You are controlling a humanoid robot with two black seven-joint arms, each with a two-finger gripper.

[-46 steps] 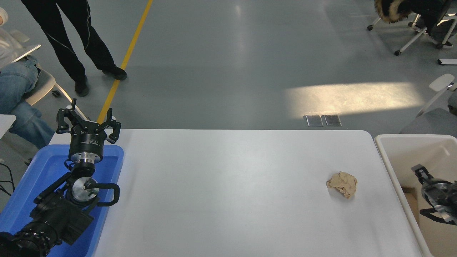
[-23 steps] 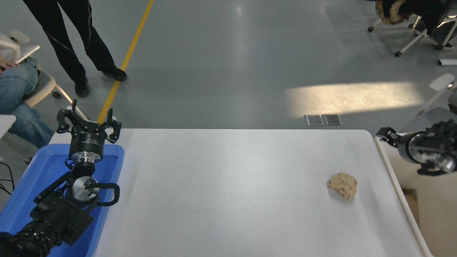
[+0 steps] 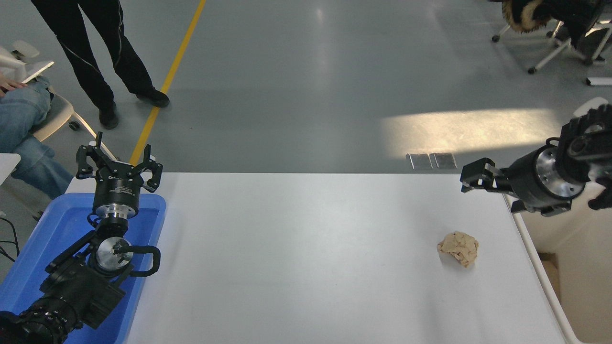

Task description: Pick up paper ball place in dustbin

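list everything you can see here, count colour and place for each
paper ball: 1, tan, on the table near its right edge
table: 1, white, fills the lower middle
dustbin: 1, cream white, past the table's right edge, partly hidden by the right arm
tray: 1, blue, at the table's left end under the left arm
floor line: 1, yellow, on the grey floor, upper left
floor plates: 2, metal grey, just beyond the table's far edge
office chairs: several, white frames, top right
people: 2, one standing in black, one seated in jeans, upper left
left end effector: 1, black, open, parked over the tray
right end effector: 1, black, above the table's far right corner, clear of the ball
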